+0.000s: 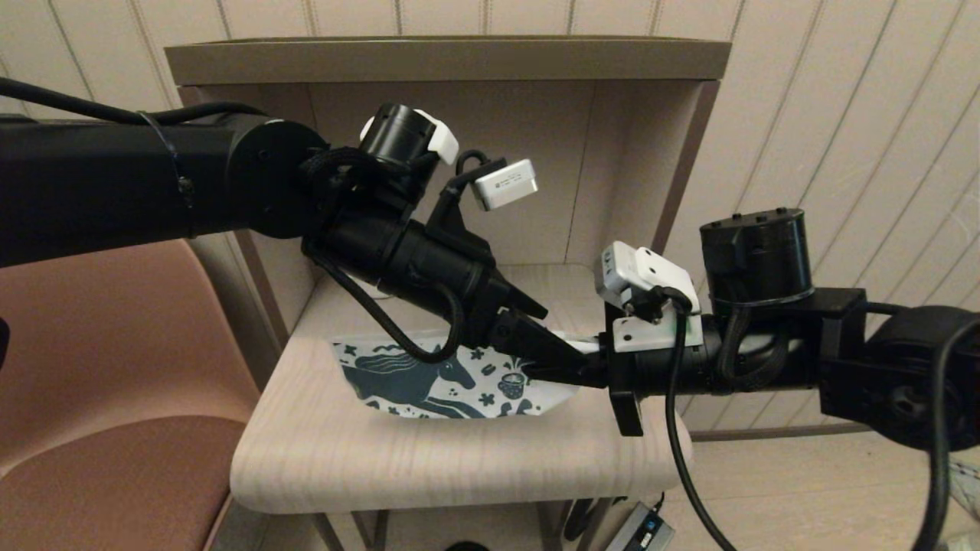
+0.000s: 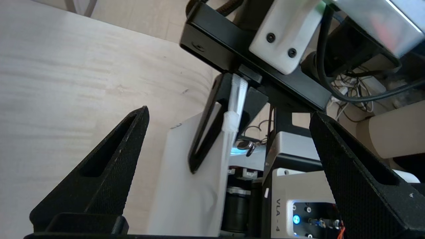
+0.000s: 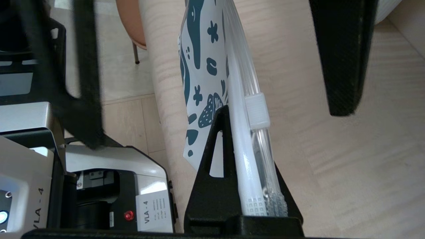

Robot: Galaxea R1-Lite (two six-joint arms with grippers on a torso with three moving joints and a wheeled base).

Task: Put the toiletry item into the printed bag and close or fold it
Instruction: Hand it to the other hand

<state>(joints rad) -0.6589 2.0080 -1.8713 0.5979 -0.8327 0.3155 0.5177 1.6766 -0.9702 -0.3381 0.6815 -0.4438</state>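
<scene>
Head camera looking forward and down over surface (image 1: 429,459). Wrist cameras peering close past own fingers; all sharing printed bag (image 1: 452,383) zipper edge.

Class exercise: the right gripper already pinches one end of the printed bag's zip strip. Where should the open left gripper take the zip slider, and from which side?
Grip the small white slider across its two flat faces, coming in from the bag's open top edge, away from the right gripper. The printed bag hangs edge-up from that pinch, so the slider stands proud on the zip strip. The left gripper already faces it, open; a straight approach probably works.
</scene>
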